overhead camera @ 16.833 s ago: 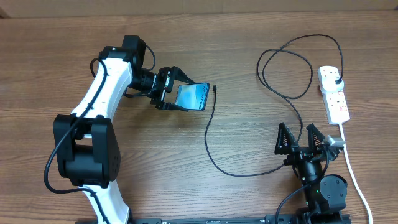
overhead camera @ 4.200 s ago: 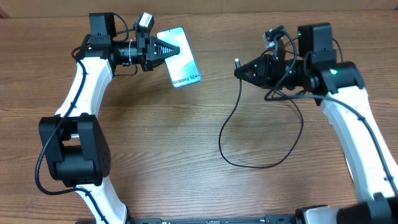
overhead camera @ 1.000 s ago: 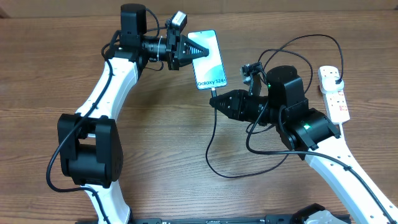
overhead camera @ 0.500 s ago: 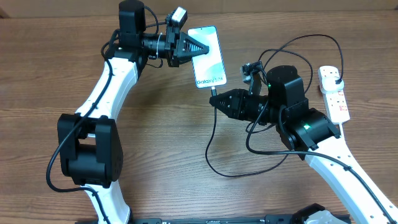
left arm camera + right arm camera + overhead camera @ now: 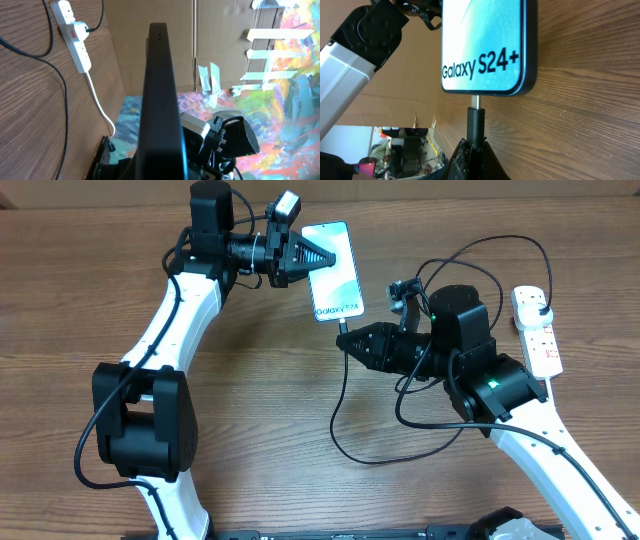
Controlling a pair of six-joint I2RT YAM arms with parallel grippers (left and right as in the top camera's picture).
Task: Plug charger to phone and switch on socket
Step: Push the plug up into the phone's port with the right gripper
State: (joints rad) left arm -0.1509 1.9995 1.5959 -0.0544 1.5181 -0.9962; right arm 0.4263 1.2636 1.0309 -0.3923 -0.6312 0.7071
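The phone (image 5: 335, 270), lit blue-white with "Galaxy S24+" on it (image 5: 482, 45), is held off the table by my left gripper (image 5: 318, 257), which is shut on its side. In the left wrist view the phone (image 5: 160, 100) shows edge-on and hides the jaws. My right gripper (image 5: 475, 145) is shut on the charger's black plug (image 5: 475, 125). The plug's metal tip (image 5: 475, 101) meets the phone's bottom edge; how deep it sits I cannot tell. The charger cable (image 5: 345, 420) loops back to the adapter (image 5: 541, 308) in the white socket (image 5: 537, 330) at the right.
The socket's thick white cord (image 5: 570, 450) runs toward the table's front right edge. Slack charger cable (image 5: 470, 280) loops between my right arm (image 5: 490, 380) and the socket. A cardboard wall (image 5: 150, 20) stands behind the table.
In the last second the phone shifted slightly up and left, with the plug staying at its bottom edge. Before that, both arms brought phone and plug together at mid-table.
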